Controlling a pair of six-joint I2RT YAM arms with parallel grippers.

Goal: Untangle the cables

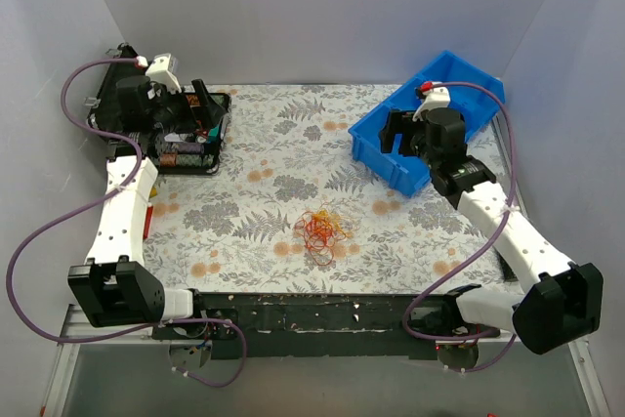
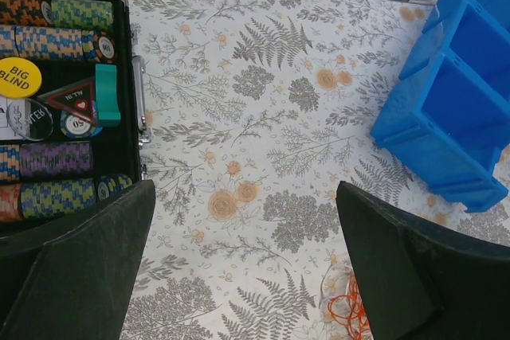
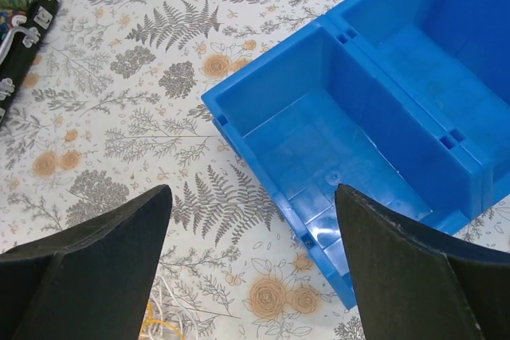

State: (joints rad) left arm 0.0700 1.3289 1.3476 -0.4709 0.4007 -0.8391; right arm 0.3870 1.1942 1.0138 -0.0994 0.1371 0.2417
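A tangle of thin curly cables (image 1: pixel 323 229) in red, orange-yellow and white lies on the flowered cloth near the front middle of the table. Its orange edge shows at the bottom of the left wrist view (image 2: pixel 347 313), and a white and yellow edge at the bottom of the right wrist view (image 3: pixel 159 320). My left gripper (image 1: pixel 199 107) is open and empty, raised over the black case at the back left. My right gripper (image 1: pixel 395 131) is open and empty, raised over the blue bin's near corner. Both are well away from the cables.
A black case (image 1: pixel 186 158) with poker chips (image 2: pixel 56 13) stands at the back left. A blue divided bin (image 1: pixel 430 124) stands at the back right; its empty compartments show in the right wrist view (image 3: pixel 382 117). Grey walls close in the table.
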